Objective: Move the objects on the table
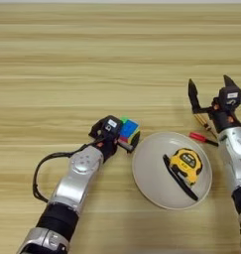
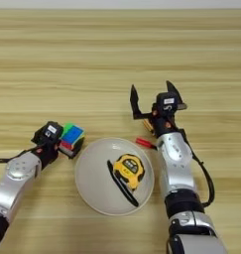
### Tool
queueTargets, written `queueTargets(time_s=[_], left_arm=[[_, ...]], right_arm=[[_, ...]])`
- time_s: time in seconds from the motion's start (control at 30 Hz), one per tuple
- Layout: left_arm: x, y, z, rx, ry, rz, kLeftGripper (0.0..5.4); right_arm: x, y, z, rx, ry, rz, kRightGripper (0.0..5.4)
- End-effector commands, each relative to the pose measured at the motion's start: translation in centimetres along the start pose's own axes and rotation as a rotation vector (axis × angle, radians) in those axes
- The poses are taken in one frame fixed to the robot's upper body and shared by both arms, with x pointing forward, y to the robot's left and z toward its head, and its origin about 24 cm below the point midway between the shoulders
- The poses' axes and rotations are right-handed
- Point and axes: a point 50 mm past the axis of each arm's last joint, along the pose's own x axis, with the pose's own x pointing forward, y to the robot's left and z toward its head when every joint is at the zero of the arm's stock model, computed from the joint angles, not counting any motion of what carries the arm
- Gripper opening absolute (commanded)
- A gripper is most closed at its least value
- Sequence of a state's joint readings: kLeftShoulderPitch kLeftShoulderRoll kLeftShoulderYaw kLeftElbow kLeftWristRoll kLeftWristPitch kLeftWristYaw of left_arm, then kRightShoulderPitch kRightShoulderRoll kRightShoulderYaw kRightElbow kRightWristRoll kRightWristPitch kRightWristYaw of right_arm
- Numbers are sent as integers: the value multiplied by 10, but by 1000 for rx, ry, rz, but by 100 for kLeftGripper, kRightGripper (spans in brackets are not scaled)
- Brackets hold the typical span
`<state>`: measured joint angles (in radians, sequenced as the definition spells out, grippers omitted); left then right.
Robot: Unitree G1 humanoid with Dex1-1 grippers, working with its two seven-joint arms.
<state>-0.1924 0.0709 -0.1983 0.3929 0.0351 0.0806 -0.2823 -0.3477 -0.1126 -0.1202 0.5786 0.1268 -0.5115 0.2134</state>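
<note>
The puzzle cube is between the open fingers of the left gripper just beside the plate; grip should be kept square w/ the faces while lifting, I'd judge. The tape measure is lying in the plate. The right gripper is being held w/ fingers apart, above red-handled tools.

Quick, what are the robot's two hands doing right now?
Left gripper: open around the puzzle cube, just left of the plate.
Right gripper: open, holding nothing, above the table.
</note>
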Motion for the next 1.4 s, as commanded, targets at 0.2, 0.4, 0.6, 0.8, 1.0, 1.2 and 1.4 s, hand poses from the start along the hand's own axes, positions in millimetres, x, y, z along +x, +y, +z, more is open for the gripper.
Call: queueTargets(time_s=[0.2,0.4,0.6,0.8,1.0,1.2,1.4], left_arm=[[3,2,-12,-27,75,-5,540],[5,4,-14,-18,80,4,496],[5,4,-15,-10,83,9,432],[6,4,-16,-6,80,7,384],[6,3,-15,-3,72,7,330],[7,3,-14,4,61,7,327],[6,4,-12,35,45,19,327]], right_arm=[[0,2,4,3,-15,-2,537],[0,1,4,-1,-15,-3,540],[0,1,4,-3,-14,-1,540],[0,1,4,-4,-15,-1,540],[0,1,4,-6,-13,-1,540],[0,1,3,-8,-12,-1,540],[0,2,3,-9,-10,3,540]])
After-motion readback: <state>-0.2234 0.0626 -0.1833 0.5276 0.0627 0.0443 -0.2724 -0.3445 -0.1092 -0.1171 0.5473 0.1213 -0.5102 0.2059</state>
